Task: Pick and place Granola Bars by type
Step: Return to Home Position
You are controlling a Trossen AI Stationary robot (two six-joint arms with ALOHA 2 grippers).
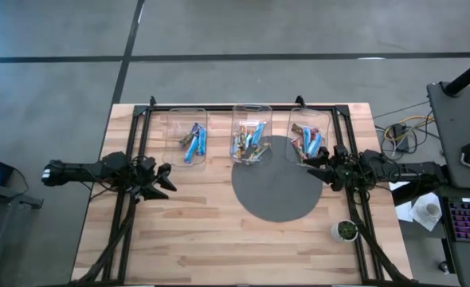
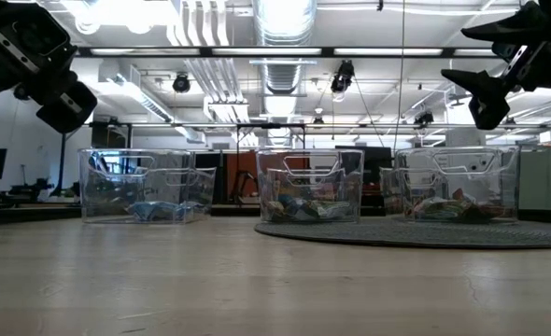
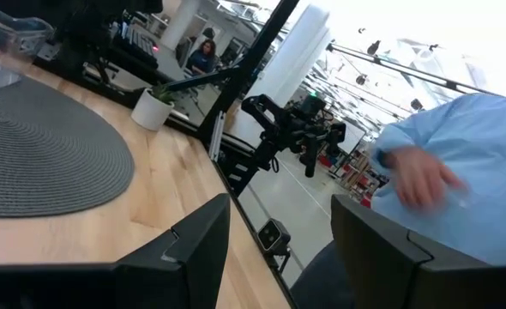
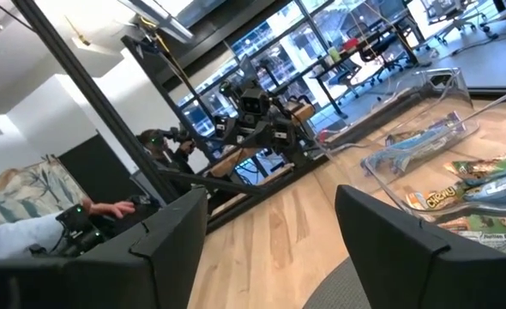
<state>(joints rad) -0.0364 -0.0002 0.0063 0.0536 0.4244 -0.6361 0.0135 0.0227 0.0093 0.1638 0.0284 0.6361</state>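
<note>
Granola bars lie in three clear bins along the table's far side: blue ones [image 1: 193, 142] and a brown-green one in the left bin, mixed colours [image 1: 249, 142] in the middle bin, blue and red-brown ones [image 1: 308, 141] in the right bin. My left gripper [image 1: 165, 180] hovers open above the table's left part, below the left bin, holding nothing. My right gripper [image 1: 313, 166] is open, raised beside the right bin's near end, empty too. In the right wrist view the bars [image 4: 459, 184] show inside the bins past the fingers.
A round grey mat [image 1: 276, 187] lies at the table's centre-right under the middle and right bins. A small potted plant [image 1: 346, 230] stands near the right near corner. A person's hand [image 3: 418, 176] and blue sleeve show beyond the table.
</note>
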